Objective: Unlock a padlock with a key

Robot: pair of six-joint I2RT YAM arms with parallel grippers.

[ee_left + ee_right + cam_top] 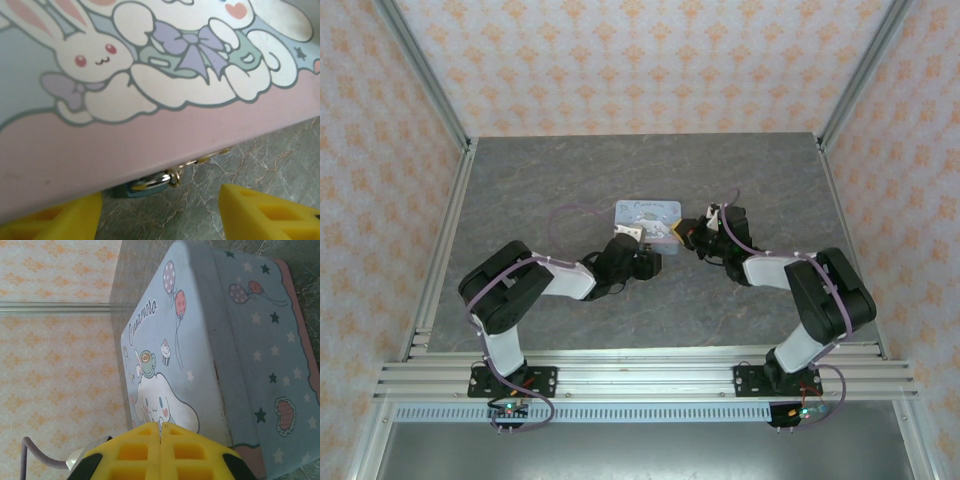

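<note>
The padlock point(146, 184) is a tiny silvery piece with a blue part, hanging from a gold ring at the lower edge of the cartoon-printed tin point(150, 90). It is half hidden under the tin's pink rim. My left gripper point(160, 220) is open just in front of it, one yellow finger point(55, 222) on each side, not touching it. My right gripper point(161, 426) is shut at the tin's point(200, 350) right end, with nothing visible between its pads. From above, the left gripper point(640, 238) and the right gripper point(686, 232) flank the tin point(645, 211). No key is seen.
The grey marbled table point(570, 180) has open surface on all sides of the tin. Aluminium rails point(440, 240) run along its left and right edges, and patterned walls point(640, 60) close it in. A purple cable point(565, 215) loops above the left arm.
</note>
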